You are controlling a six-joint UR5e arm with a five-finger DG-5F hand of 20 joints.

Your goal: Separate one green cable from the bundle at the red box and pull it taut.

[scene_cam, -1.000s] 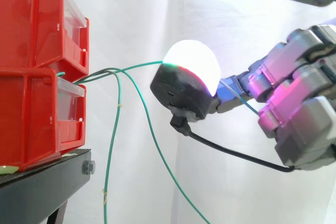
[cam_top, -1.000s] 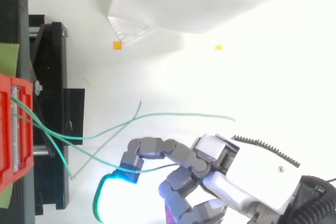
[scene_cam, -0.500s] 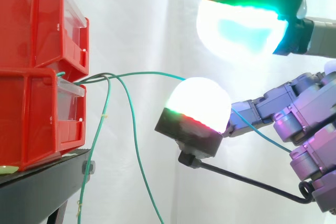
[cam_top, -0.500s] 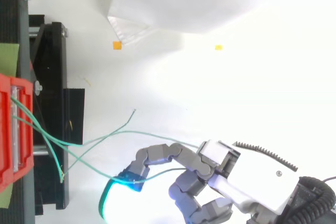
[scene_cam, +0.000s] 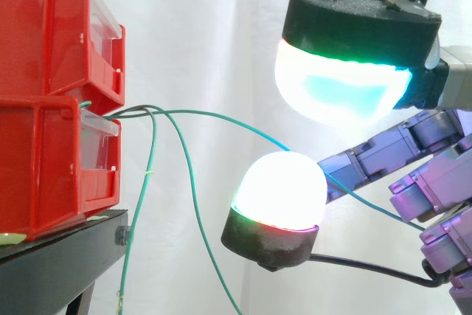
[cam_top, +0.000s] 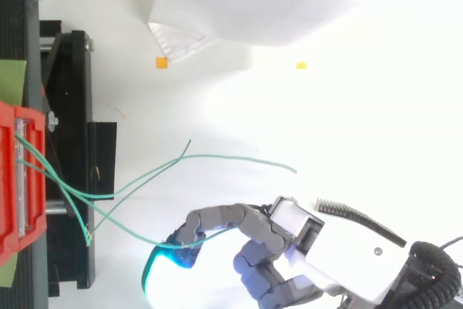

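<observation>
Green cables come out of the lower red bin [scene_cam: 44, 160], [cam_top: 18, 179] on the left. One green cable [scene_cam: 221, 117], [cam_top: 130, 228] runs from the bin rightward, sloping down, with a slight sag. It passes between two glowing pads, the white one [scene_cam: 280, 189] below and the cyan one [scene_cam: 339, 86] above, then crosses the grey fingers. My hand [scene_cam: 435, 175], [cam_top: 340, 251] sits right of the bins with this cable lying loose across a finger. Two other green cables [scene_cam: 144, 197], [scene_cam: 192, 204] hang loose from the bin.
A second red bin [scene_cam: 44, 35] is stacked on the lower one, both on a black stand [scene_cam: 59, 263], [cam_top: 72, 106]. A white curtain hangs behind. One loose cable's free end [cam_top: 289, 170] lies out over the white floor, near two small orange markers [cam_top: 161, 63].
My hand has dropped lower and drawn a little away from the bins, and the cable across its finger has sunk with it. That cable now slopes down from the bin. The loose cables have swung.
</observation>
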